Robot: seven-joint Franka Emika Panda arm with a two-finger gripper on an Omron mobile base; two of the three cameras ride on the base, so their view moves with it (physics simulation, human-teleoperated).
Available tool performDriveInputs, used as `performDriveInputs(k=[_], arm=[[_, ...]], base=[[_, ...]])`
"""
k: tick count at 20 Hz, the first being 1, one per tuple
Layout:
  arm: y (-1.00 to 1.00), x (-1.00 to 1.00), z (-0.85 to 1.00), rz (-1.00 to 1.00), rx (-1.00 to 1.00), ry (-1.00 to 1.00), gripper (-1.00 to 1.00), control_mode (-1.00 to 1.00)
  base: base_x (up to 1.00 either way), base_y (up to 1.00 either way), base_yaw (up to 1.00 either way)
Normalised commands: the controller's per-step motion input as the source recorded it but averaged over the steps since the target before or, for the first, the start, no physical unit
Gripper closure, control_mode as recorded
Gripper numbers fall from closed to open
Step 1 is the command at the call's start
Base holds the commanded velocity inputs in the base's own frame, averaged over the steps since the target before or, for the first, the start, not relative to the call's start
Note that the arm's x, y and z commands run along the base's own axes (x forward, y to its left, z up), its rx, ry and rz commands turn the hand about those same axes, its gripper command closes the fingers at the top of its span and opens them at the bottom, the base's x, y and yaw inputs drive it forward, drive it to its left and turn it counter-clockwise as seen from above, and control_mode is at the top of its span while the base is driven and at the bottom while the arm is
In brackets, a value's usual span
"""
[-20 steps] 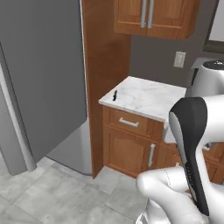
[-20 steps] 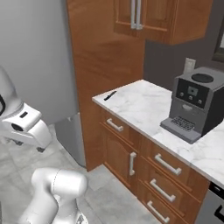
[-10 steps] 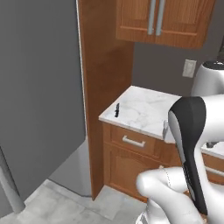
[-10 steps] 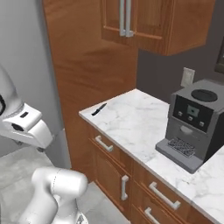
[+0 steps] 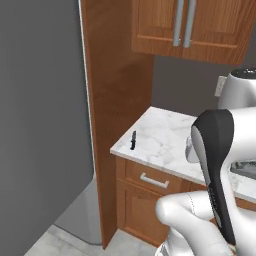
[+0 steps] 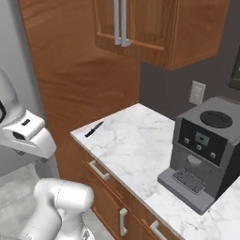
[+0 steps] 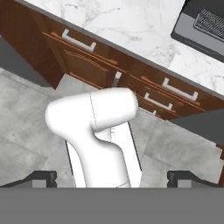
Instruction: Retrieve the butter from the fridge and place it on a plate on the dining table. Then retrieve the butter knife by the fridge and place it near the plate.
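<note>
Left base view shows the butter knife (image 5: 133, 140), small and dark, lying on the white marble counter (image 5: 170, 140) close to its left edge, right beside the tall wooden panel (image 5: 112, 100) next to the grey fridge (image 5: 42, 125). In the right base view the same knife (image 6: 94, 129) lies at a slant near the counter's front corner, well apart from the coffee machine (image 6: 201, 150) that stands farther along. In the hand view the gripper (image 7: 112, 178) points down at the grey floor (image 7: 26, 131) and the drawers (image 7: 100, 61), with its two tips spread as wide as they go and nothing between them. So the knife is not picked up yet, and the hand is far from it. A few things could go wrong from here. The knife is thin and flat, so the tips might slide over it and miss. It lies close to the edge, so a bump could push it off onto the floor. The wooden panel is very near, so the arm could hit it while reaching in.
</note>
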Motion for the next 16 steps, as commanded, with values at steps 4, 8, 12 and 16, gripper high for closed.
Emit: performDriveInputs(k=[4, 8, 12, 16], arm=[[0.00, 0.00, 0.00, 0.00, 0.00, 0.00, -1.00, 1.00], [0.00, 0.00, 0.00, 0.00, 0.00, 0.00, -1.00, 1.00], [0.00, 0.00, 0.00, 0.00, 0.00, 0.00, -1.00, 1.00], [0.00, 0.00, 0.00, 0.00, 0.00, 0.00, -1.00, 1.00]], base=[[0.63, -0.09, -0.01], [0.54, -0.13, 0.00], [0.59, 0.00, -0.01], [0.58, 0.00, -0.01]])
